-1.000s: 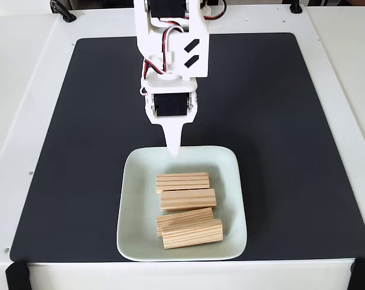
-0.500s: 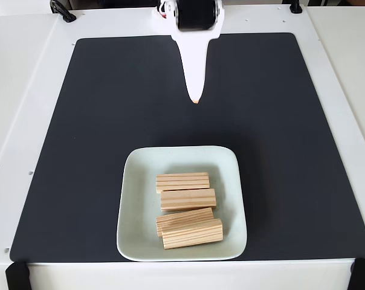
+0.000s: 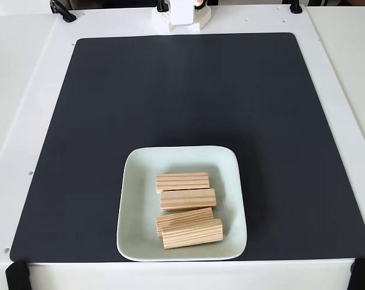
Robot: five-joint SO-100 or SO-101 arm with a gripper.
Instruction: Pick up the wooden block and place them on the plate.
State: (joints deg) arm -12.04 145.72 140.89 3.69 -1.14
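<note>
A: Where the black mat (image 3: 188,90) nears its lower edge in the fixed view, what is seen?

B: The plate (image 3: 137,205) is seen resting on the mat, pale mint-white, square with rounded corners and a raised rim. Four wooden blocks are laid inside it, stacked down the view in a rough column, each lying flat with its grooved face up.

A: How are they arranged?

B: The top block (image 3: 182,182) and the second block (image 3: 188,199) are set nearly level and touch along their long sides. The third block (image 3: 184,217) is tilted slightly and is partly overlapped by the fourth block (image 3: 192,234), which lies nearest the plate's lower rim. All four are kept near the plate's centre, so bare dish is left on both sides.

A: And the end effector?

B: Only a white part of the arm (image 3: 181,15) is visible at the top edge, on the white table (image 3: 25,90) just beyond the mat, well apart from the plate. Whether the end effector is apart or together cannot be told.
</note>
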